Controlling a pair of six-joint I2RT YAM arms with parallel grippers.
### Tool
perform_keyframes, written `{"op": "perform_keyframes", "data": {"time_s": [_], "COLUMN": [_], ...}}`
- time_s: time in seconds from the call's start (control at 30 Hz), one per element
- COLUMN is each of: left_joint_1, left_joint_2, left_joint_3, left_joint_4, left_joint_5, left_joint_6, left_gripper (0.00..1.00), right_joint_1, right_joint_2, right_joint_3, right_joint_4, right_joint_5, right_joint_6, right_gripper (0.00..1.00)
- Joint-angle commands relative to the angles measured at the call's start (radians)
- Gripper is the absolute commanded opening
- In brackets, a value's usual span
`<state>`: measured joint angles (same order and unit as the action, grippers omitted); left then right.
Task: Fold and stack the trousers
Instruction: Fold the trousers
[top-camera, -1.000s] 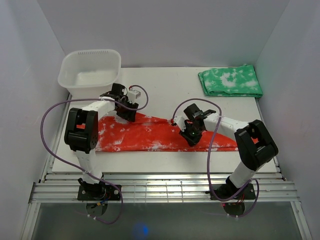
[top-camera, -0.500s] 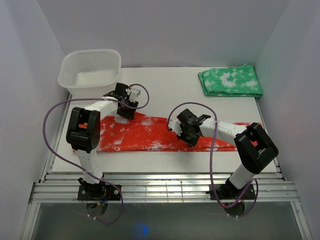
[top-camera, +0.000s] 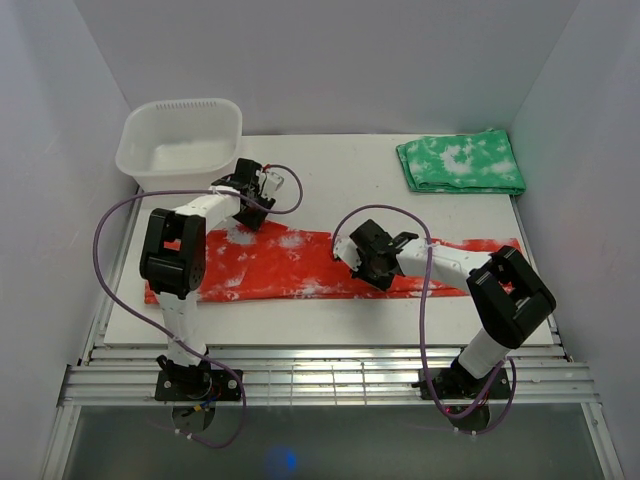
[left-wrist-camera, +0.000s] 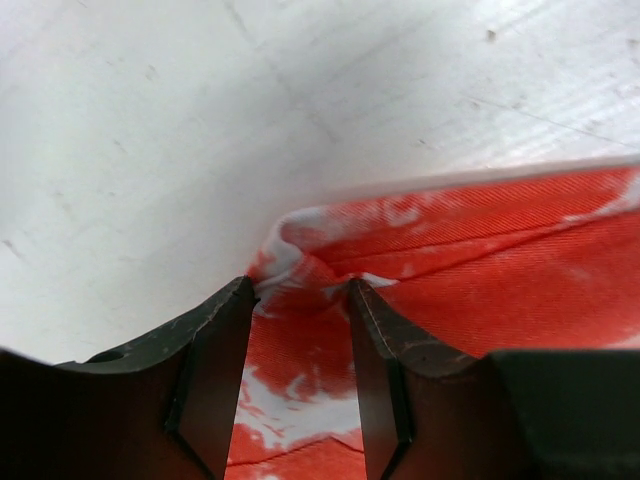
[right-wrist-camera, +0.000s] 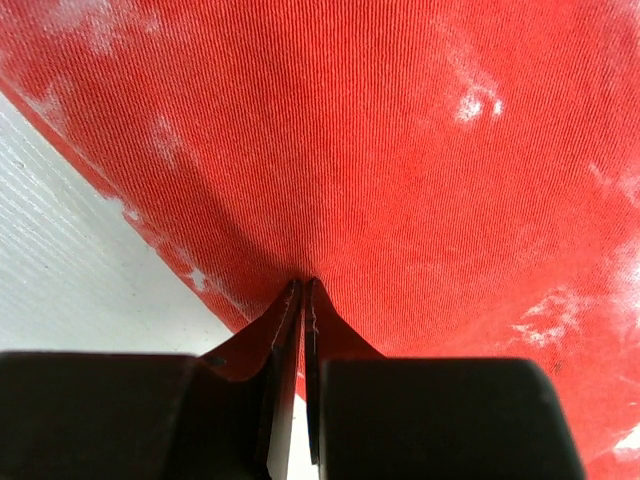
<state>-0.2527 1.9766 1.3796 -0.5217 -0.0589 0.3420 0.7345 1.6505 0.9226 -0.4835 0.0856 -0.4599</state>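
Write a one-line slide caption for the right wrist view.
Right gripper shut, pinching a pucker of the red-orange trousers near their edge on the white table.

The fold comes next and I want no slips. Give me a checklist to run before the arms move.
1. Right gripper pinching the bright red-orange, white-blotched cloth trousers: ok.
2. Left gripper holding the trousers' far edge: no, its jaws are part open.
3. Trousers spread out as one long strip: ok.
4. Folded green blotched cloth lying apart from the trousers: ok.
5. Left gripper clear of the white plastic basin: cannot tell.
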Motion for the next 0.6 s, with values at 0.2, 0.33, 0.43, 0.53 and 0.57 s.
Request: {"op": "perform_keyframes", "data": {"time_s": [0.2, 0.33, 0.43, 0.53, 0.57], "left_joint_1": [0.067, 0.078, 0.089, 0.095, 0.096], "left_joint_2": [0.137, 0.182, 0.199, 0.186, 0.176], "left_joint_3": [0.191, 0.294, 0.348, 0.384, 0.392], "left_joint_4": [0.020, -0.009, -0.015, -0.030, -0.041], "left_joint_5": [-0.254, -0.257, -0.268, -0.246, -0.214], "left_joint_6": [0.187, 0.227, 0.242, 0.246, 0.230], "left_gripper": [0.47, 0.38, 0.34, 0.46, 0.50], "right_joint_1": [0.000, 0.003, 0.009, 0.016, 0.017], "right_joint_2": [0.161, 0.155, 0.155, 0.155, 0.154], "right_joint_3": [-0.145, -0.153, -0.156, -0.159, -0.157], "right_joint_4": [-0.012, -0.012, -0.015, -0.018, -0.018], "right_joint_5": [0.042, 0.043, 0.042, 0.042, 0.046], "right_joint_6": [-0.010, -0.013, -0.014, -0.014, -0.014], "right_gripper": [0.08, 0.08, 0.08, 0.08, 0.08]}}
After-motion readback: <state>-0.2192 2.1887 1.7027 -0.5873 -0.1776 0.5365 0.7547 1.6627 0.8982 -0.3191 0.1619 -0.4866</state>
